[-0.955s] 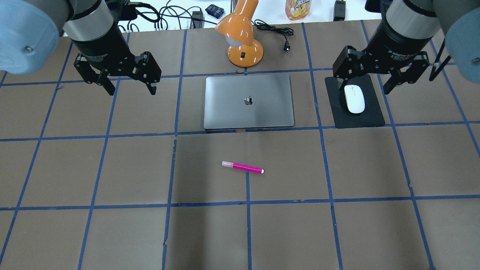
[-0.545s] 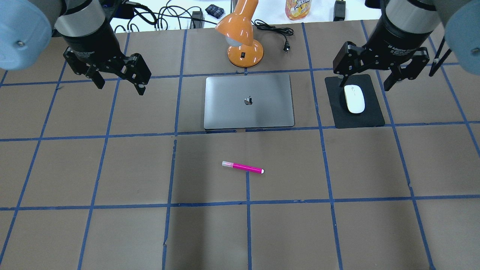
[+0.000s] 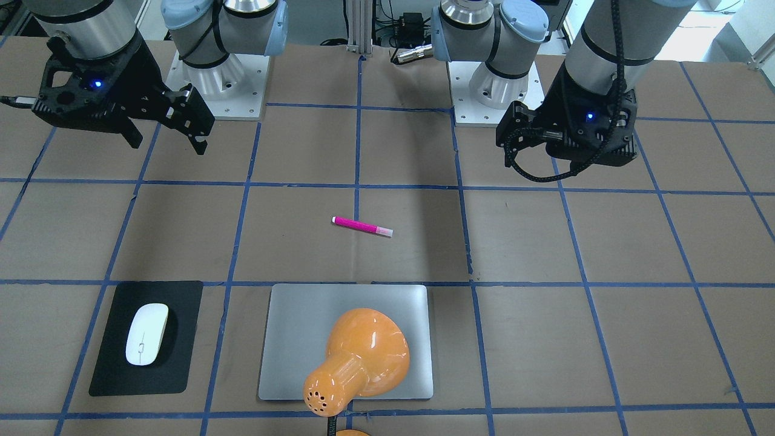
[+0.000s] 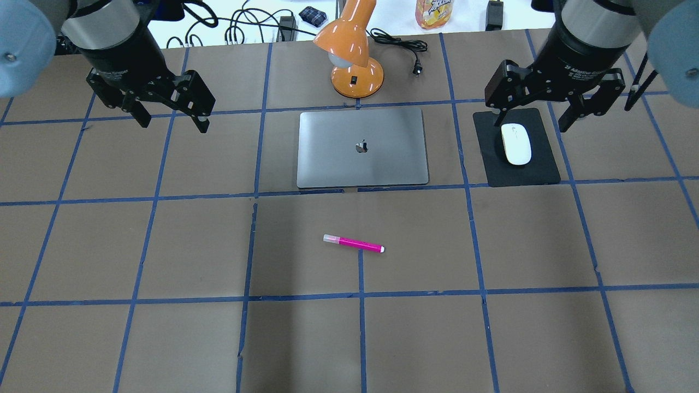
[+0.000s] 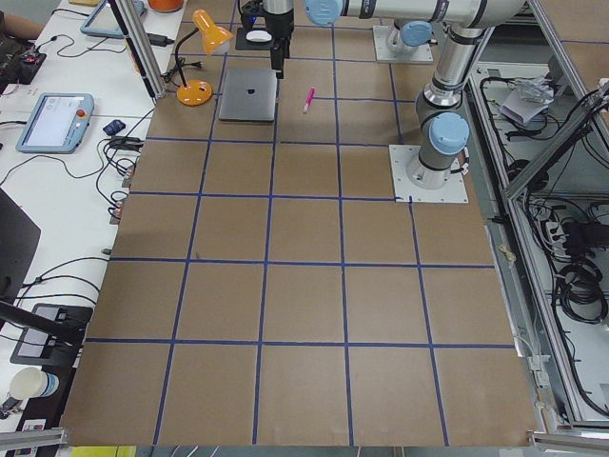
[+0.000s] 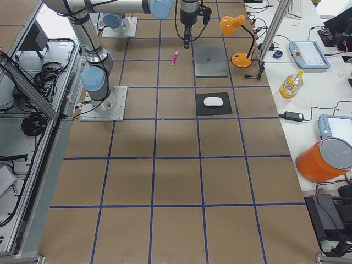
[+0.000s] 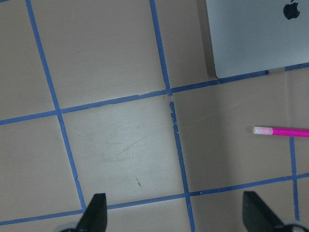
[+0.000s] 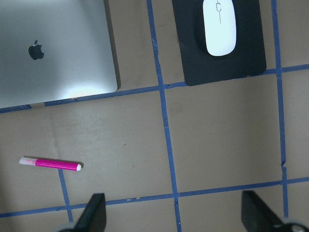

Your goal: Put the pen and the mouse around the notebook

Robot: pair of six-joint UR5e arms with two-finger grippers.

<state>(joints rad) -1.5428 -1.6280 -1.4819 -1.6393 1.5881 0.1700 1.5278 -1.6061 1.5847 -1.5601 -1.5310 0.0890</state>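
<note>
While the pen (image 4: 353, 243) stays put, the left end effector (image 4: 173, 125) retreats.

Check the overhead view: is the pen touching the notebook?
No, the pen lies apart from the notebook, with a strip of bare table between them.
</note>
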